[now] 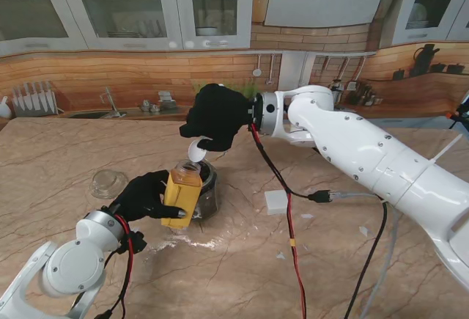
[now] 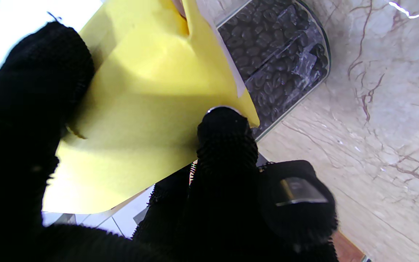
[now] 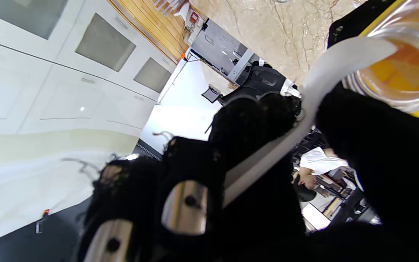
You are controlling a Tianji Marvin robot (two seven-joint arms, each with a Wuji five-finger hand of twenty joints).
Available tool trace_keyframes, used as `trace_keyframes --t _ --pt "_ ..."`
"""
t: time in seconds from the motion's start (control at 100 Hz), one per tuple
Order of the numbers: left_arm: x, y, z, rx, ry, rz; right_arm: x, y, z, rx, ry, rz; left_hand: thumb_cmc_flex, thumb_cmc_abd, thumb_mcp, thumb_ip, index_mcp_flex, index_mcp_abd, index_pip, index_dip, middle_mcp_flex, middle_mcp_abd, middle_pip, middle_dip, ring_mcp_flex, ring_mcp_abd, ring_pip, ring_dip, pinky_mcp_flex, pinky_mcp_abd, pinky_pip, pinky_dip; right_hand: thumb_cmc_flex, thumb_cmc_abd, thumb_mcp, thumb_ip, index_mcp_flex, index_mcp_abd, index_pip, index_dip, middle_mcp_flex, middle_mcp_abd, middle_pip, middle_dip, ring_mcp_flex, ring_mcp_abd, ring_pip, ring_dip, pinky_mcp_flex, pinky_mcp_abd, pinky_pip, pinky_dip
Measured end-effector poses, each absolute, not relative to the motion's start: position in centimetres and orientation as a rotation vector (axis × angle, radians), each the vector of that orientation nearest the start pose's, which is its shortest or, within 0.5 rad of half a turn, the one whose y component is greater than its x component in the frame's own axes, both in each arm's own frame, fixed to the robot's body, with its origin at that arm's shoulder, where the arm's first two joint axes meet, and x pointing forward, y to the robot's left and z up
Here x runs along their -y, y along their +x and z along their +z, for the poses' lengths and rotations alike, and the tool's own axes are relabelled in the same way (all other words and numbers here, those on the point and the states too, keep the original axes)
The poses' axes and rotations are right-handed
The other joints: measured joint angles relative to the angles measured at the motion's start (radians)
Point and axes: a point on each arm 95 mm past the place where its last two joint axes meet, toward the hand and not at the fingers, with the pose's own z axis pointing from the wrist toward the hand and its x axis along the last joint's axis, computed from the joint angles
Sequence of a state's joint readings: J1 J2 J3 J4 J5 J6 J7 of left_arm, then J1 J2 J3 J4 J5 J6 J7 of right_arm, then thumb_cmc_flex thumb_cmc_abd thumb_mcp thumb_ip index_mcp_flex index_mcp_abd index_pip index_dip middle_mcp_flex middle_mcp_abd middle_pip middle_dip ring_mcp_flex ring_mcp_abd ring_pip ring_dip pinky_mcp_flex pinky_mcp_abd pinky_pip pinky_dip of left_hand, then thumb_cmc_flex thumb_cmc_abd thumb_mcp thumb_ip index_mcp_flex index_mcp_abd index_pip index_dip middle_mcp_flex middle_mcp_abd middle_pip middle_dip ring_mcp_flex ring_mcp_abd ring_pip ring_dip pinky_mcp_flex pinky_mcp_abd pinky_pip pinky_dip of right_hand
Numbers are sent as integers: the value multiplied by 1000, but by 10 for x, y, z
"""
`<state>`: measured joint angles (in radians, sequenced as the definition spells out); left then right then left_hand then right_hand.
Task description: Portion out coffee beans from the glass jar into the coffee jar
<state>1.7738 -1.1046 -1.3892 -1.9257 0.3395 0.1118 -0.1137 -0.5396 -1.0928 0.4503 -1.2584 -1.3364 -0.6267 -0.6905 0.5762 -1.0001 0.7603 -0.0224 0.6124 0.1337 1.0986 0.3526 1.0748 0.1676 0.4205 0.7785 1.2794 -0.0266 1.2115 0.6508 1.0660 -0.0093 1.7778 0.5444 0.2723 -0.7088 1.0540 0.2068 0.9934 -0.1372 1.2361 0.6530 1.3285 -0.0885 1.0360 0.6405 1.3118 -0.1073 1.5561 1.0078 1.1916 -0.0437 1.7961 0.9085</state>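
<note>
My left hand is shut on the yellow-labelled coffee jar, holding it upright and slightly tilted, with its mouth uncovered. Right behind it and touching stands the glass jar, dark with coffee beans. In the left wrist view my fingers press on the yellow label. My right hand hovers over both jars, shut on a white spoon whose bowl hangs just above the coffee jar's mouth. The spoon shows from its back, so its contents are hidden.
A clear glass lid lies on the marble table to the left of my left hand. A small white block sits right of the jars. Red and black cables trail across the table's right half. Pale crumbs lie just nearer to me than the jars.
</note>
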Motion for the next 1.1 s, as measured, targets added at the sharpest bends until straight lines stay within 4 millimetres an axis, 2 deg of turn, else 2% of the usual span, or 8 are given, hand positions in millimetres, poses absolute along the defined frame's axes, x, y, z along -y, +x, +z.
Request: trace_keyframes --t 0.1,0.19,0.33,0.59,0.93,1.1 --pt "-7 357 -273 -1078 -1853 -1876 -155 485 -120 -1752 -516 1917 0 0 0 0 0 0 0 0 0 0 0 0 0 0 0 0 0 0 0 0 0 0 0 0 0 0 0 2 0 0 0 0 0 0 0 0 0 0 0 0" --pt "-8 358 -275 -1078 -1843 -1870 -149 484 -118 -1775 -382 1939 0 0 0 0 0 0 0 0 0 0 0 0 0 1 -1 0 0 1 0 0 0 0 0 0 0 0 0 2 0 0 0 0 0 0 0 0 0 0 0 0" --pt "-12 356 -275 -1057 -1827 -1882 -149 482 -128 -1789 -303 1953 0 0 0 0 0 0 0 1 0 0 0 0 0 1 -2 -2 0 1 1 0 0 0 0 0 6 -1 -1 3 0 0 0 0 0 0 0 0 0 0 0 0" --pt "-19 350 -274 -1031 -1766 -1913 -149 490 -141 -1800 -148 1905 0 0 0 0 0 0 0 1 0 0 0 0 0 1 -2 -2 0 2 1 0 0 0 0 0 11 -1 -4 11 1 0 0 0 0 0 0 3 0 0 0 0" --pt "-20 344 -273 -994 -1739 -1944 -154 510 -183 -1892 14 1811 0 0 0 7 0 0 0 1 0 0 0 0 0 2 -2 -6 0 2 1 0 0 0 0 0 18 -1 -14 23 2 0 0 1 1 0 0 6 0 0 0 0" --pt "-18 341 -275 -989 -1739 -1951 -158 516 -192 -1915 29 1776 0 0 0 7 0 0 0 1 0 0 0 0 0 2 -2 -6 0 2 1 0 0 0 0 0 21 -1 -17 26 3 0 0 2 1 0 0 7 0 0 0 0"
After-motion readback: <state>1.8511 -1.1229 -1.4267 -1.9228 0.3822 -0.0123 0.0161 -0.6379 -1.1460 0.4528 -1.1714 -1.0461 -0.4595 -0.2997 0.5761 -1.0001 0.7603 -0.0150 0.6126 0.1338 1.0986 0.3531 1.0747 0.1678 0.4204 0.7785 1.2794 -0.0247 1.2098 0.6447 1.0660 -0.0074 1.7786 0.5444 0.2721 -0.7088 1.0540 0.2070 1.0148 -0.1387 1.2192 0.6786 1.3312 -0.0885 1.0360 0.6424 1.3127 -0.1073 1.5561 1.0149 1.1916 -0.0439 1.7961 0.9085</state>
